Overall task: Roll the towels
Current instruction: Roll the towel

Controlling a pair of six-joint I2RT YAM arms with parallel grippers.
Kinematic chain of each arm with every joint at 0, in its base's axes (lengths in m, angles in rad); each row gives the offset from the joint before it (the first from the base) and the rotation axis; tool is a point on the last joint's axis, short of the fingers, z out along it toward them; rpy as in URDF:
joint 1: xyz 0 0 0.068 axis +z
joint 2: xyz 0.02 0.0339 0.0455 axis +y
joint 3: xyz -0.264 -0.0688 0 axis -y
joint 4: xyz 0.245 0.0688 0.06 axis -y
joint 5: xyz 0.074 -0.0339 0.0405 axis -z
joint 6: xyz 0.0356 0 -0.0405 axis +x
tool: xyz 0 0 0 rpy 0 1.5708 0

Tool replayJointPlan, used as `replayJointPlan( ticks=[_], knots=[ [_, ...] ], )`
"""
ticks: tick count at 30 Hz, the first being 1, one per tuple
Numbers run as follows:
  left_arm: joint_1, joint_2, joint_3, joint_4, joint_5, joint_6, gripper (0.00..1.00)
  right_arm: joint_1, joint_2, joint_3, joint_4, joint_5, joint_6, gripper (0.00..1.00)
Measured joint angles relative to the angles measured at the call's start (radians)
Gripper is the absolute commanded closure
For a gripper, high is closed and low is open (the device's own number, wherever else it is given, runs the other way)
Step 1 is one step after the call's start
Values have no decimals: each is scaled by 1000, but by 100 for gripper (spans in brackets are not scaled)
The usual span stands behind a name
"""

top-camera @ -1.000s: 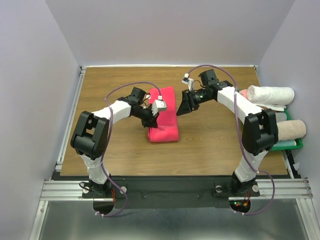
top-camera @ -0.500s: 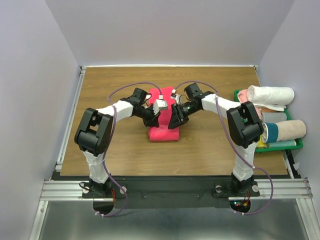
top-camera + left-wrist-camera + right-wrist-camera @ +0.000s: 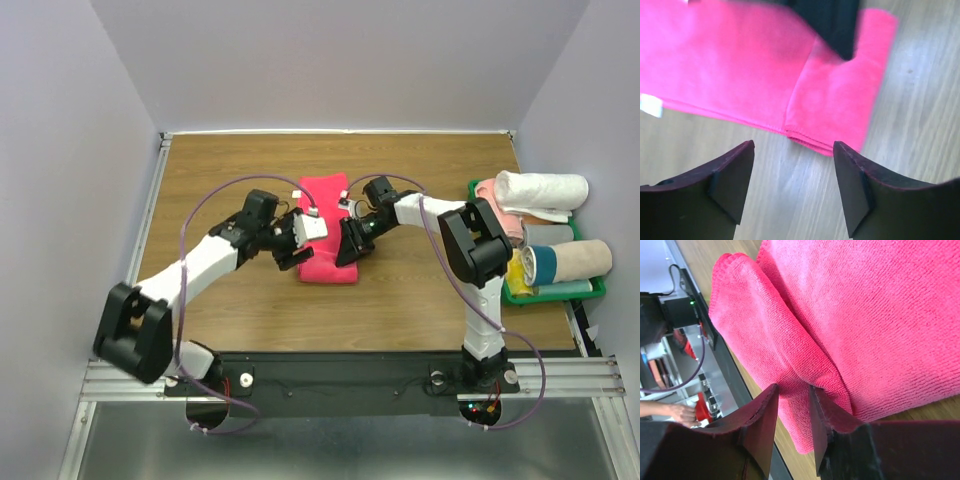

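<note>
left pincer (image 3: 793,145): gapes wide, empty, just beside towel (image 3: 730,65) over tabletop (image 3: 790,200). right pincer (image 3: 793,390): narrowly parted at towel's fold; cannot tell whether gripping. towel's sides hidden from above.

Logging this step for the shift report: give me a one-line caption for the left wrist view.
Left claw open over the table, fingertips at the edge of the folded red towel.
</note>
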Motion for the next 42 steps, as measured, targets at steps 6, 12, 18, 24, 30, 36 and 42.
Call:
replayJointPlan(
  ticks=[6,12,18,24,30,36,42],
  knots=[
    [-273,-189,-171,119,-209,114,20,16,0,8,-1,46,8,66],
    [-423,-96,-267,225,-406,176,20,26,0,16,-3,68,23,67],
    [-465,-3,-317,381,-546,241,23,29,1,21,-10,80,22,67],
    [-470,71,-324,524,-620,272,42,29,11,34,-25,79,22,67],
    [-472,133,-301,528,-629,269,85,29,21,50,-42,76,19,66],
    [-447,135,-201,332,-527,217,98,28,7,53,-57,81,-2,47],
    [-394,148,-67,95,-291,112,98,-11,-138,42,-63,155,-69,7]
  ],
)
